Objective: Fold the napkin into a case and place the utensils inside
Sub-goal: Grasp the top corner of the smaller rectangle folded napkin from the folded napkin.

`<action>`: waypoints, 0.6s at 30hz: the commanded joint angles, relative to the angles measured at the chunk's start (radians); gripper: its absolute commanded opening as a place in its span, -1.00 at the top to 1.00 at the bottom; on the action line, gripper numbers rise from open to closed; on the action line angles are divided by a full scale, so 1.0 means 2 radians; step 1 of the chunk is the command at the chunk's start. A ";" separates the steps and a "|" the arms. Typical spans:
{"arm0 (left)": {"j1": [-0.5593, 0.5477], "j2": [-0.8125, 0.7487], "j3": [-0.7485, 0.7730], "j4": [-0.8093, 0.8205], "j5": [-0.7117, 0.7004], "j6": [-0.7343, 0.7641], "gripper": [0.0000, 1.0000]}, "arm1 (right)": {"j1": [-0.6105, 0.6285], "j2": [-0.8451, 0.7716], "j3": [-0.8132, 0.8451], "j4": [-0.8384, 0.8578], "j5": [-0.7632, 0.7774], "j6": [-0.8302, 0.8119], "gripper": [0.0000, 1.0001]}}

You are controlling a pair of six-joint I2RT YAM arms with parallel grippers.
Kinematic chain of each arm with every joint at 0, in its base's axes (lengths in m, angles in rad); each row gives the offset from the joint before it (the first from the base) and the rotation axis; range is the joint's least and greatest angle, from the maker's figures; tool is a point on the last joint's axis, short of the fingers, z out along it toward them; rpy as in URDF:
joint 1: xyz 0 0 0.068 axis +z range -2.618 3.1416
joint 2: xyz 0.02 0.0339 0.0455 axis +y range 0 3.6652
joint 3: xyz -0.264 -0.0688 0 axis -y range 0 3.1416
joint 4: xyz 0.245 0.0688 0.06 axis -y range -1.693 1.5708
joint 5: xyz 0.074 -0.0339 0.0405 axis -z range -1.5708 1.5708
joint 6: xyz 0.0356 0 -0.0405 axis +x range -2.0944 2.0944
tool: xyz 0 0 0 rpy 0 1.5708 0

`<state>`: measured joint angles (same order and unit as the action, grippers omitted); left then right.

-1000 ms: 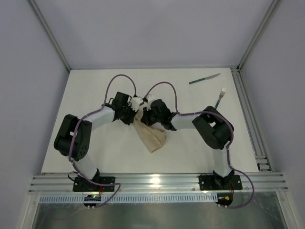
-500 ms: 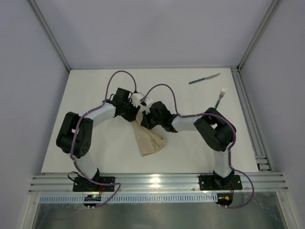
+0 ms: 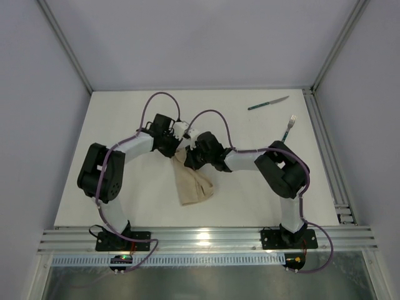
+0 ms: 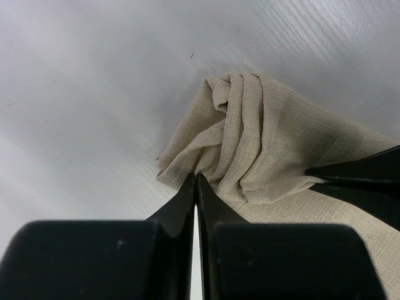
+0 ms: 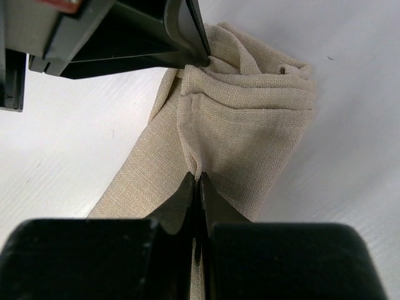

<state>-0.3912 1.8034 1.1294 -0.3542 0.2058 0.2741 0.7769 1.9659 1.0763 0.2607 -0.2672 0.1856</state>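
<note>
The beige napkin [image 3: 192,184] lies bunched in the middle of the table, its far end gathered between both grippers. My left gripper [image 3: 177,147] is shut, its tips [image 4: 196,177] pinching the napkin [image 4: 262,144] at a crumpled edge where the creases meet. Right beside it, my right gripper [image 3: 188,155] is shut on a raised fold [image 5: 198,176] of the napkin [image 5: 250,125]. The left gripper's fingertip [image 5: 201,53] shows in the right wrist view. The utensils lie at the far right: a knife [image 3: 267,103] and a fork [image 3: 289,128], apart from the cloth.
A metal rail [image 3: 328,150] runs along the table's right edge, close to the fork. Another rail [image 3: 200,239] crosses the near edge by the arm bases. Grey walls enclose the white table [image 3: 125,112] on three sides.
The napkin's free near end has swung left and closer to the near edge. Both grippers have shifted only slightly, still together at the cloth's far end.
</note>
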 commanded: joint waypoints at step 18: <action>0.009 -0.063 -0.002 0.012 0.132 -0.033 1.00 | 0.002 0.047 0.099 -0.124 -0.035 -0.016 0.93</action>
<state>-0.3489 1.7565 1.1252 -0.3721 0.3416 0.2153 0.7746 2.0163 1.2137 0.0822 -0.3180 0.1444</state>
